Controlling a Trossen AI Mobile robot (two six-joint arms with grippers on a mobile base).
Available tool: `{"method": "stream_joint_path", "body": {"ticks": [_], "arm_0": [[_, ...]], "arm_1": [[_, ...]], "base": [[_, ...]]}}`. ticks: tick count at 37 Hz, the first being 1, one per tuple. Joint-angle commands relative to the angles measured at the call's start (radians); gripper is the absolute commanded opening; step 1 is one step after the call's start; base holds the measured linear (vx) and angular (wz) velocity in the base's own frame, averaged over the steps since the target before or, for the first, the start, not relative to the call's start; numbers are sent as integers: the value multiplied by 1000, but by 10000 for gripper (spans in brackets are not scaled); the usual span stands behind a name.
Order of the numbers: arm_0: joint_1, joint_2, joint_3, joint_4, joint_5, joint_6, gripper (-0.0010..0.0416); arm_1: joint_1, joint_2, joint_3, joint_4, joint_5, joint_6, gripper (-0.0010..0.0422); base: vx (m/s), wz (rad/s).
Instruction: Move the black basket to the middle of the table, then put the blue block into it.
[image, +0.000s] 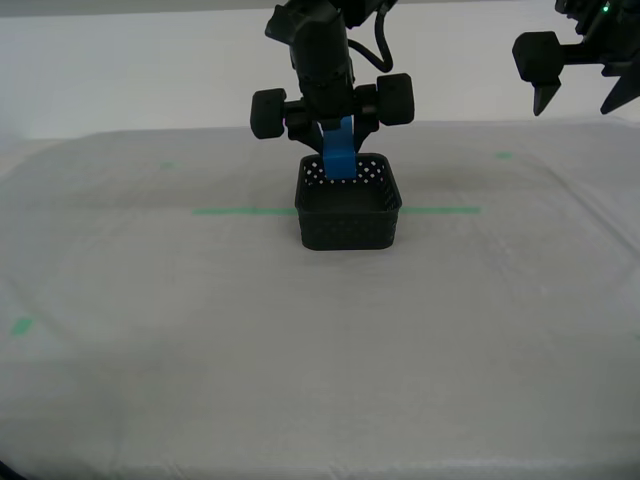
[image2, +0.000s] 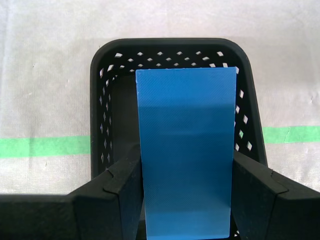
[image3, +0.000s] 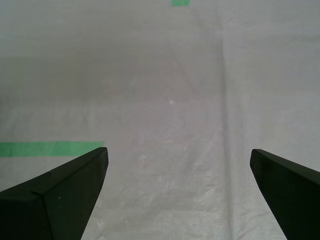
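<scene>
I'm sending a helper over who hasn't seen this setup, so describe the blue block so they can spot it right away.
Find the wide whitish table and the green tape line across it. The black basket sits on that line; above it my second gripper holds the blue block upright, the only bright blue thing.

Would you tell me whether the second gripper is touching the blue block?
Touching: the second wrist view shows my second gripper with both jaws pressed against the blue block's sides.

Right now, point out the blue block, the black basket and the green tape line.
blue block (image2: 186, 150): second wrist view, middle of its broad face.
black basket (image: 347, 229): exterior view, its near outer wall.
green tape line (image2: 45, 146): second wrist view, the strip beside the basket.
</scene>
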Motion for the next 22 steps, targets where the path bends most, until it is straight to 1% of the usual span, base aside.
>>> {"method": "stream_joint_path", "body": {"ticks": [1, 19, 22], "arm_0": [[1, 0, 0, 0, 3, -1, 398], [1, 0, 0, 0, 3, -1, 399], [1, 0, 0, 0, 3, -1, 398]], "arm_1": [[-2, 0, 1, 9, -1, -1, 0], [-3, 0, 1, 7, 0, -1, 0], [-3, 0, 1, 3, 0, 0, 7]], "base": [[0, 0], [0, 0], [0, 0]]}}
